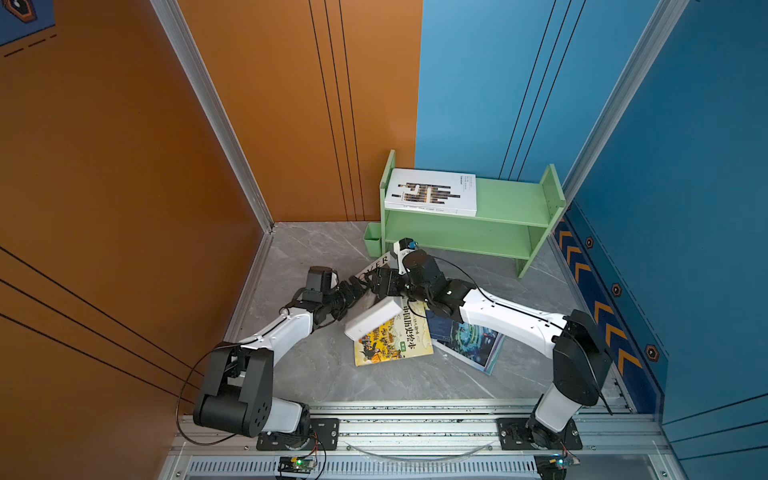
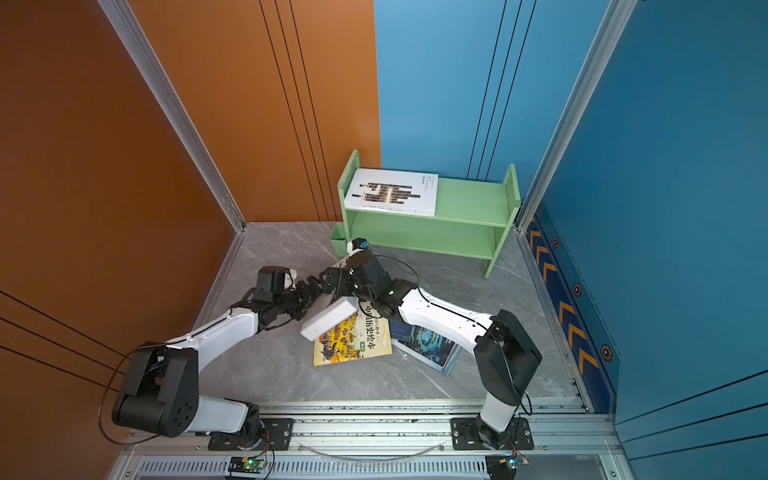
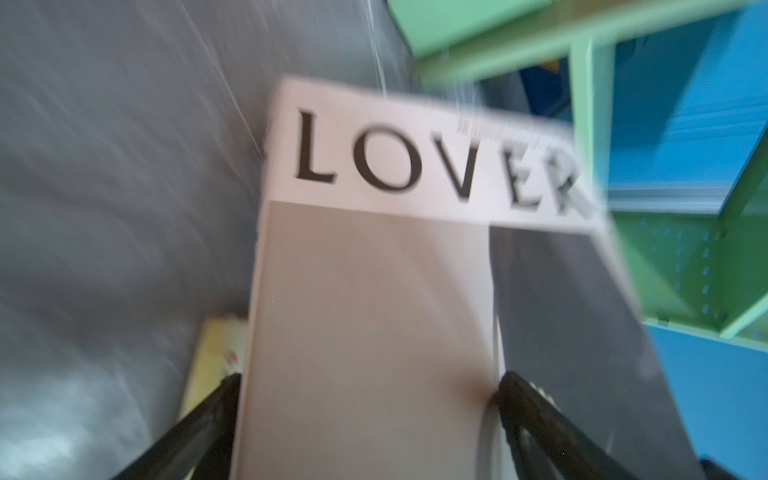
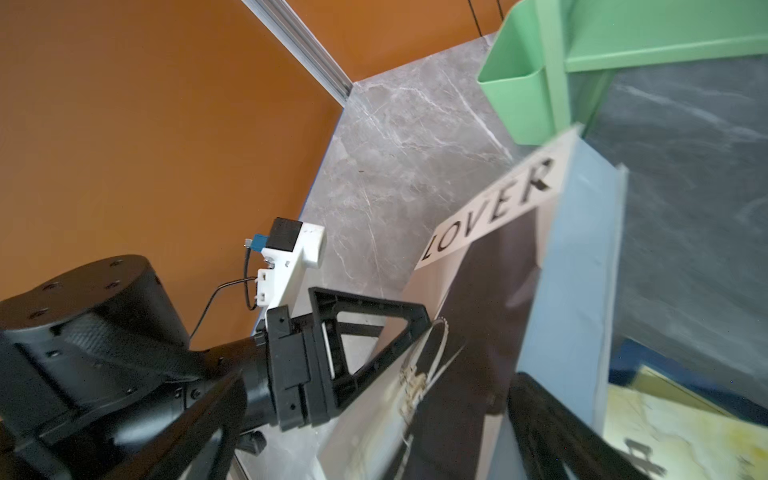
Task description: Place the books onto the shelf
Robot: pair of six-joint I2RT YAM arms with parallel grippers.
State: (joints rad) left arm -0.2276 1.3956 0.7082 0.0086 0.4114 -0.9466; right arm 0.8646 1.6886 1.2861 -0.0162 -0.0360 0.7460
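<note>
The thick white "LOVER" book (image 1: 372,320) (image 2: 328,320) (image 3: 374,270) (image 4: 478,291) hangs tilted above the floor in front of the light green shelf (image 1: 511,195) (image 2: 469,199). My left gripper (image 1: 353,291) (image 2: 309,289) (image 3: 370,382) is shut on it, with one finger on the cover and the other behind the book. My right gripper (image 1: 382,280) (image 2: 334,278) (image 4: 374,395) stands open astride the same book from the opposite side. A white book (image 1: 432,191) (image 2: 395,191) lies on the shelf's top tier at its left end. A yellow illustrated book (image 1: 395,340) (image 2: 353,345) and a teal book (image 1: 469,345) (image 2: 428,345) lie on the floor.
The shelf's small green cup (image 1: 372,241) (image 4: 515,95) hangs close behind the lifted book. Orange wall panels stand on the left and blue panels at the back and right. The metal rail (image 1: 415,424) with both arm bases runs along the front.
</note>
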